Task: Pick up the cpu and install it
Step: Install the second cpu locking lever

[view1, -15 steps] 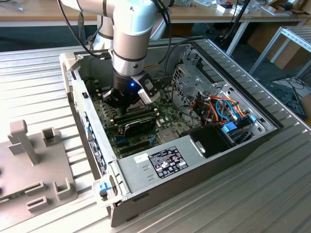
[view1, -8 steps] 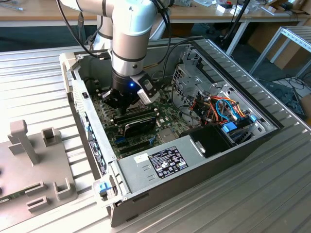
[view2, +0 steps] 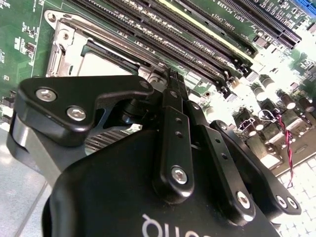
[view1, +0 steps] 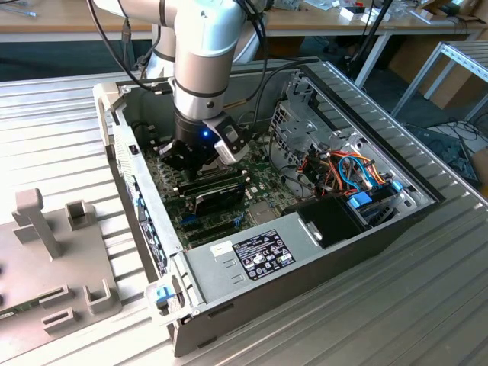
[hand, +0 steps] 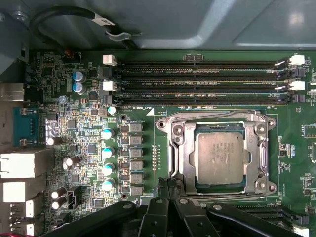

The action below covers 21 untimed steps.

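Sitting in its socket (hand: 220,155), the cpu (hand: 220,154) lies flat; the gripper (hand: 168,190) hovers beside it, fingers closed together, holding nothing.

**Arm reaching straight down, fingers together**

I'm watching my arm (view1: 200,46) pointing steeply downward, wrist lit by a small blue light. The gripper (hand: 169,186) is hanging low, its black fingers (view2: 174,98) pressing together at the tips with nothing between them.

A workshop room with long tables

A grey ribbed metal worktop (view1: 61,114) fills the front. Behind it stand wooden tables (view1: 69,32), a dark floor (view1: 396,84) with loose cables (view1: 457,133), and a metal frame (view1: 457,61).
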Available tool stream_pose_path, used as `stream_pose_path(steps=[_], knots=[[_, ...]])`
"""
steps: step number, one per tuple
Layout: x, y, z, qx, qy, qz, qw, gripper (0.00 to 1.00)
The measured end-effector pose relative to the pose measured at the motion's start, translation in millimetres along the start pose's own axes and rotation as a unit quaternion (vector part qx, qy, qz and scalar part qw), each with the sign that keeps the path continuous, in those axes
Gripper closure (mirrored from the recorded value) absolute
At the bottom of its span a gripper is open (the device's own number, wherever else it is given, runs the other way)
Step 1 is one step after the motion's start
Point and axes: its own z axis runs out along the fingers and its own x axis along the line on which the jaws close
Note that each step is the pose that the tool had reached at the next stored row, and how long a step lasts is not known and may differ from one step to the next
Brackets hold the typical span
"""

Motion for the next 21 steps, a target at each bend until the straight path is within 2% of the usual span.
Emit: stream_pose_path(steps=[21], knots=[[3.0, 0.0, 0.0, -0.0001, -0.0006, -0.001, 1.00000, 0.89]])
